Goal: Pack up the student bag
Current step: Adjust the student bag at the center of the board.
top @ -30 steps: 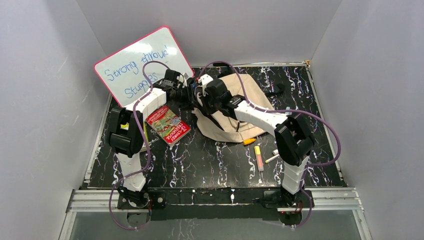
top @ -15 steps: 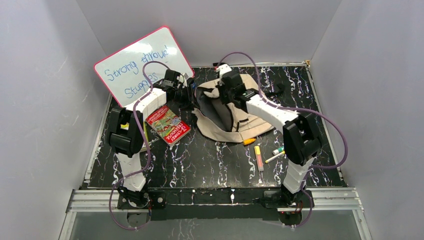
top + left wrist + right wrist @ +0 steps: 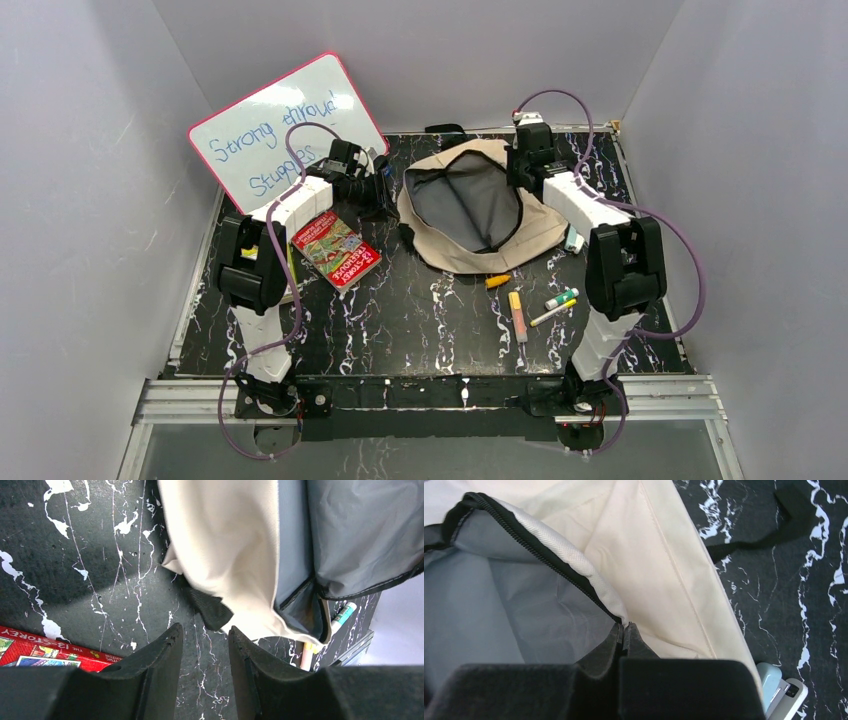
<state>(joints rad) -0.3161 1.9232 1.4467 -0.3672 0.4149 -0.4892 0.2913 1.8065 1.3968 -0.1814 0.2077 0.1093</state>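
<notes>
Holding the student bag open at the back of the table. Pinching its zipper rim tight with the right gripper. Left gripper half open, holding nothing, just beside the bag's left edge. Next, most likely: pick up the book nearby, drop it inside. Free room in front; pens near the front edge.

Looking down past left gripper, jaws parted, bottom centre; facing student bag upper right, red book lower left, marker at right edge, black marbled table beneath.
</notes>
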